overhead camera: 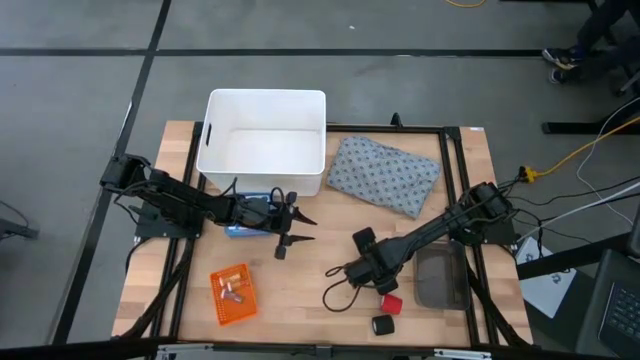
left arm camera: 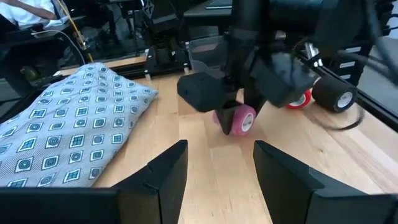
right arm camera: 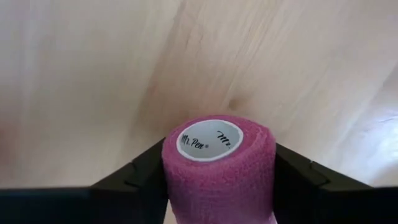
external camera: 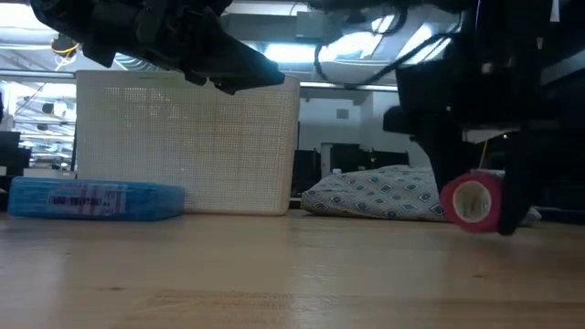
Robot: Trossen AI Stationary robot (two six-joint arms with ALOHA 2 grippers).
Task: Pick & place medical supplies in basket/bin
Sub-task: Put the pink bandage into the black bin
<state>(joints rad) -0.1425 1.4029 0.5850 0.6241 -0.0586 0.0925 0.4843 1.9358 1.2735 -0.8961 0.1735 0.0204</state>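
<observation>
My right gripper (overhead camera: 369, 259) stands near the table's middle, shut on a pink roll (right arm camera: 219, 165), which also shows in the low view (external camera: 473, 203) and the left wrist view (left arm camera: 236, 118). The red roll (overhead camera: 390, 302) and black roll (overhead camera: 382, 324) lie on the wood beside it. The grey dotted pack (overhead camera: 385, 175) lies flat to the right of the white tub (overhead camera: 212, 150). Small tan pieces lie in the orange basket (overhead camera: 222, 310). My left gripper (overhead camera: 300, 227) hovers open in front of the tub, touching nothing. My right gripper pinches the pink roll between its two fingers (right arm camera: 137, 174), one on each curved side (right arm camera: 177, 180). The fingers come from above, slanting down. The roll lies on its side with its open core end (right arm camera: 208, 140) facing the wrist camera. It is close to the wood; whether it touches, I cannot tell.
A blue flat packet (overhead camera: 240, 230) lies under my left arm in front of the tub. The dark translucent tray (overhead camera: 440, 278) sits at the right, beside my right arm. A black frame (overhead camera: 455, 190) runs along the table edges. Bare wood stretches between the basket and the rolls.
</observation>
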